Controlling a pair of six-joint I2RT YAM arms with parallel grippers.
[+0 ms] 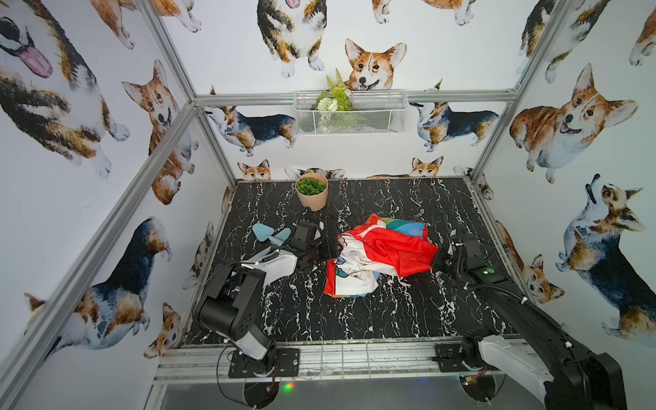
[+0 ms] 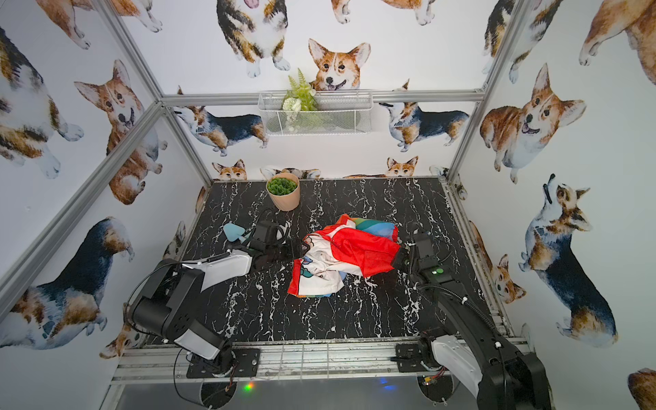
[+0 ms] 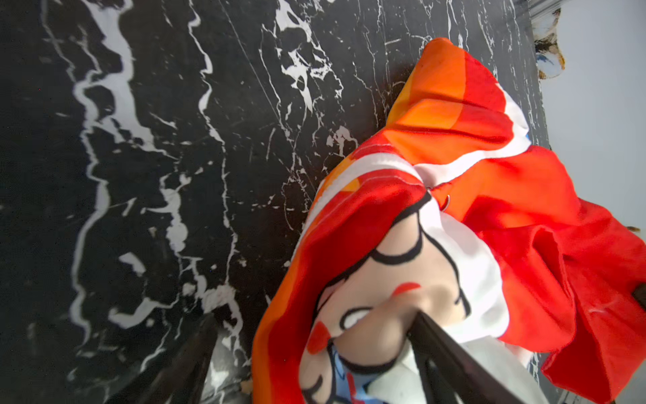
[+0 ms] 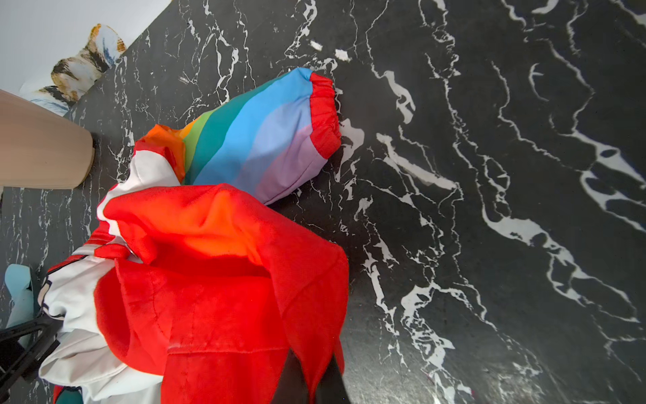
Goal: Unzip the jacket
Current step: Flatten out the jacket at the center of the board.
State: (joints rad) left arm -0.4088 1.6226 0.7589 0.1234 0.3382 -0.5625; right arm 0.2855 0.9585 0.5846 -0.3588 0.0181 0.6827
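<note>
Plant pot (image 1: 312, 193): upright near the back wall, well apart from the jacket.
Left gripper (image 1: 329, 247): jaws wide apart at the jacket's white edge, one finger (image 3: 451, 353) pressing against the cloth.
Jacket (image 1: 376, 252): crumpled heap mid-table (image 1: 355, 312), red hood (image 4: 216, 297) on top, rainbow sleeve (image 4: 265, 133) lying towards the back.
Right gripper (image 1: 438, 261): pinched together on the red hood.

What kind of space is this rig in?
Probably a lab robot cell, not a home: an aluminium frame with corgi-print wall panels boxes in a black marble-look tabletop, left arm and right arm are bolted to its front rail, and the jacket and potted plant look like props.
</note>
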